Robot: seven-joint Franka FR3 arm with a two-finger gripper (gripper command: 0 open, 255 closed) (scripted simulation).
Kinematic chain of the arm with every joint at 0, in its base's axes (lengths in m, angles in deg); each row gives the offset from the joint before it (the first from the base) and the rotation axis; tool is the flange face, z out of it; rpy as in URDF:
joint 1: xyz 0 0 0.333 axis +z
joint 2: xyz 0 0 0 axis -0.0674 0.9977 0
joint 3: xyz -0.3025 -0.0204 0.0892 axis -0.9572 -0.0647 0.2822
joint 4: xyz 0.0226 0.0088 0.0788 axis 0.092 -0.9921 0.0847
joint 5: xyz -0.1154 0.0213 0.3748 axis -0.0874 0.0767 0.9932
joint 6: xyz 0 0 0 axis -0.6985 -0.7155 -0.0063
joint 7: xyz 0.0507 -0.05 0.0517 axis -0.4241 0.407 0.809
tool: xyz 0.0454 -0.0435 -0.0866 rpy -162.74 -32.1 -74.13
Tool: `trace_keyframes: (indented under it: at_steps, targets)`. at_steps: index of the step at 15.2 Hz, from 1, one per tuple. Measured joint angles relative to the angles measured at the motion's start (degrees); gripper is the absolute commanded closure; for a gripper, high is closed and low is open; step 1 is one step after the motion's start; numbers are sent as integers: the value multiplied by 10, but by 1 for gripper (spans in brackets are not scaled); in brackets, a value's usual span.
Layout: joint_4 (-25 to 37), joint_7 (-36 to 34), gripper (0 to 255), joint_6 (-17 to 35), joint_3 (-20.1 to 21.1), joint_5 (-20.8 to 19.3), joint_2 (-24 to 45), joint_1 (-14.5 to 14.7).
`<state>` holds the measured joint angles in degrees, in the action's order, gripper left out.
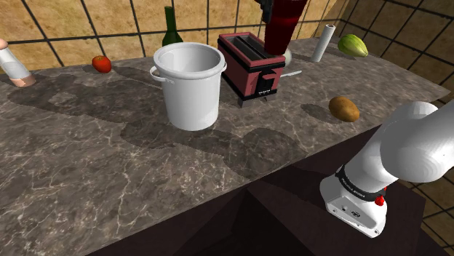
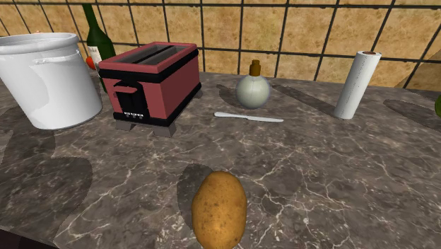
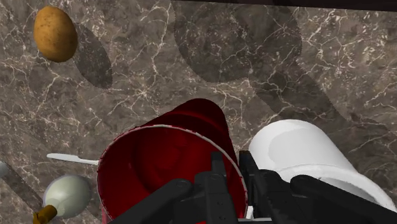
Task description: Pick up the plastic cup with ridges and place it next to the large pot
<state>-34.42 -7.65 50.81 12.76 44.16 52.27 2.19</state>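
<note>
A red cup (image 3: 167, 167) hangs in my gripper (image 3: 229, 173), which is shut on its rim, one finger inside and one outside. In the shoulder view the red cup (image 1: 286, 28) is held high above the back of the marble counter, a little tilted with its mouth upward, over the toaster's right side. The large white pot (image 1: 190, 86) with side handles stands upright at the shoulder view's left of the toaster, well apart from the cup. It also shows at the far left as the large white pot (image 2: 44, 79).
A dark red toaster (image 1: 251, 64) stands beside the pot. Below the cup are a round pale bottle (image 2: 252, 89) and a white knife (image 2: 249, 117). A potato (image 1: 343, 108), a paper roll (image 1: 323, 42), a tomato (image 1: 102, 64) and a green wine bottle (image 1: 172, 28) lie around. A white cylinder (image 3: 304, 149) shows close beside the fingers.
</note>
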Motion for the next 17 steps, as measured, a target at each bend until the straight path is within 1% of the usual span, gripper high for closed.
trace_keyframes:
  at_steps: [2,4,17]
  targets:
    - [16,-31,255,-6,23,5,15,8]
    - [19,-45,255,-1,33,6,24,10]
    - [-104,-59,255,96,34,16,-1,17]
